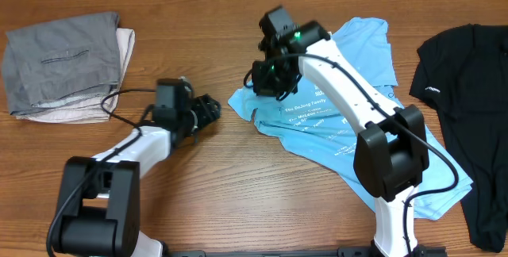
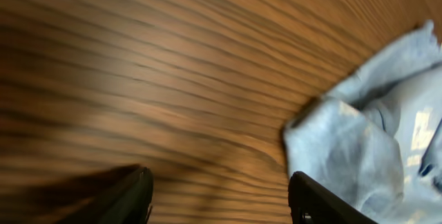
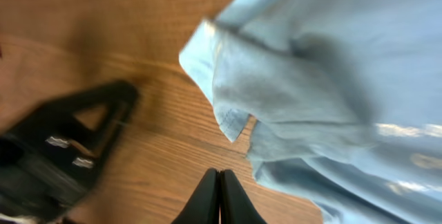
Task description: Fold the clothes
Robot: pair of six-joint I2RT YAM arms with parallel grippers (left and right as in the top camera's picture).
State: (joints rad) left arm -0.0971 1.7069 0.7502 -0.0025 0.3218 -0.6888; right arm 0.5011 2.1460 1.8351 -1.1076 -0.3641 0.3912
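Note:
The clothes, a light blue T-shirt [image 1: 349, 126] with white print facing up, lie crumpled at centre right, partly under my right arm. My right gripper [image 3: 219, 196] hangs over the shirt's left sleeve edge [image 3: 228, 79]. Its jaws are shut tip to tip with nothing between them, over bare wood just beside the cloth. My left gripper [image 2: 221, 196] sits low on the table, left of the shirt [image 2: 366, 141]. It is open and only wood shows between its fingers [image 2: 138, 196]. In the overhead view the left gripper [image 1: 208, 110] stops short of the sleeve.
A folded pile of grey and beige garments [image 1: 63, 63] lies at the back left. A black shirt [image 1: 468, 98] is spread along the right edge. The left arm's gripper body [image 3: 62, 148] shows close beside my right gripper.

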